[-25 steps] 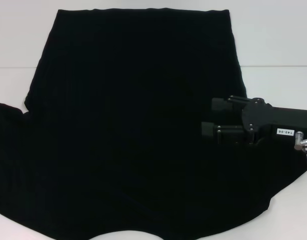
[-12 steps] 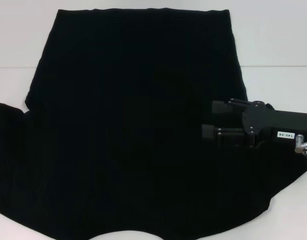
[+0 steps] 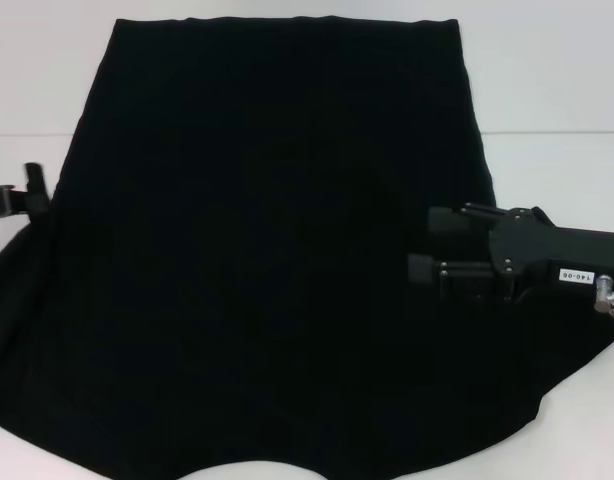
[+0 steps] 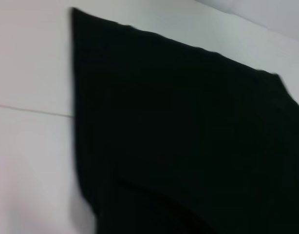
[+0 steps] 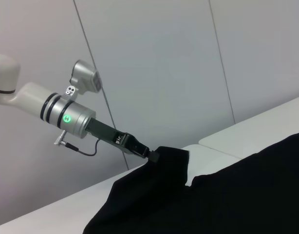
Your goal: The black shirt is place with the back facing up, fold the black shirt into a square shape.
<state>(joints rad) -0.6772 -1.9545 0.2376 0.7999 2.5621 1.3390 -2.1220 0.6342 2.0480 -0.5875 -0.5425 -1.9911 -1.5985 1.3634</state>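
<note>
Spreading under both arms: the white table (image 3: 547, 90), seamed across behind the grippers, bare past the cloth's far and side edges.
Black shirt (image 3: 277, 260): lies flat on that table, wide, its far hem straight; it runs beneath the right gripper and reaches out to the left one.
Shirt's left sleeve (image 5: 166, 158): lifted off the table, bunched and hanging from the left gripper's tip, seen from the right wrist.
Right gripper (image 3: 419, 245): hovers over the shirt's right side, fingers (image 3: 442, 221) parted and pointing toward the shirt's middle, nothing between them.
Left gripper (image 3: 17, 198): at the shirt's left edge, apparently clenched on the sleeve, though the fingertips are buried in cloth.
</note>
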